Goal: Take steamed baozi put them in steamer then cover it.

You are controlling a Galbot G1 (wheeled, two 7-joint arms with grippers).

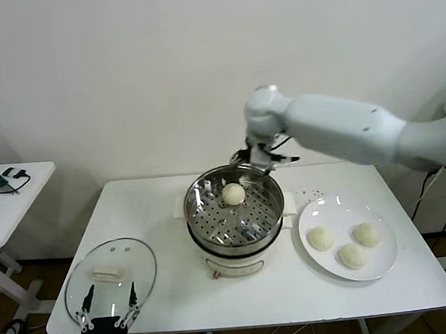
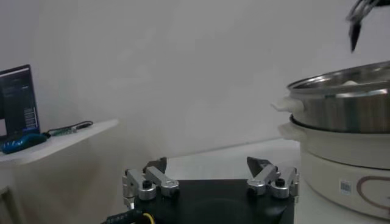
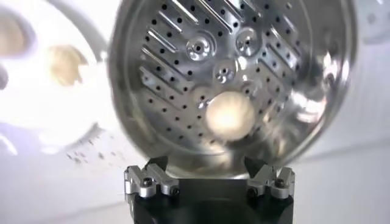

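One cream-white baozi (image 1: pixel 234 193) lies on the perforated floor of the steel steamer (image 1: pixel 204 215), toward its far side; it also shows in the right wrist view (image 3: pixel 230 115). Three more baozi (image 1: pixel 321 238) lie on a white plate (image 1: pixel 387 262) right of the steamer. The glass cover (image 1: pixel 137 260) with its white handle lies flat on the table at the front left. My right gripper (image 1: pixel 260 160) is open and empty, raised above the steamer's far rim. My left gripper (image 1: pixel 109 318) is open and empty, held well above the table's front edge by the cover.
The steamer stands on a white electric base (image 1: pixel 235 266) at the middle of the white table (image 1: pixel 297 301). A small side table (image 1: pixel 14 193) with a few devices stands at the far left. A wall rises close behind.
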